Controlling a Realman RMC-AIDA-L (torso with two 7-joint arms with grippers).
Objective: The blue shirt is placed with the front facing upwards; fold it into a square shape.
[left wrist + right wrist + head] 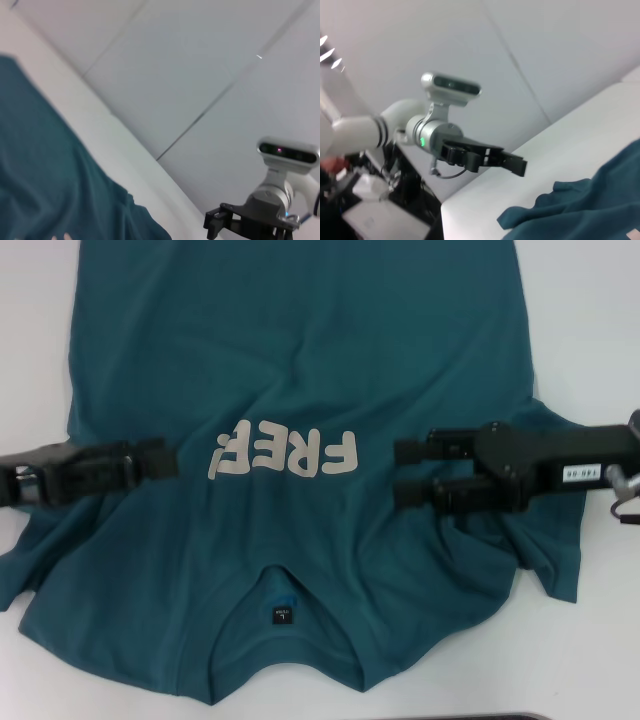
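Head view shows the blue shirt [300, 440] spread across the white bench [600, 300], filling most of the frame. Its collar and small neck label [282, 616] sit at the lower centre, and the pale letters "FREE" [283, 453] read upside down at mid-frame.

The cloth is not flat. Ridges fan out from the lettering toward the lower left and lower right, and the sleeve at the right edge is bunched under the arm. If you fold from here, my judgement is that those wrinkles will be trapped inside, giving a lopsided shape instead of a square. A grab at the rumpled sleeve could also catch only one layer, or drag the whole shirt sideways across the smooth bench.

Your left pincer [170, 460] reaches in from the left edge at mid-height, its tip over the cloth just beside the letter E. You cannot tell from this view whether it is released or clenched, or whether it touches the fabric.

Your right pincer [402, 472] reaches in from the right edge at the same height. Its two dark fingers [425, 448] are spread apart, one above the other in the frame, with teal cloth visible between them. It is released and grasps nothing, though the lower finger looks close to the fabric.
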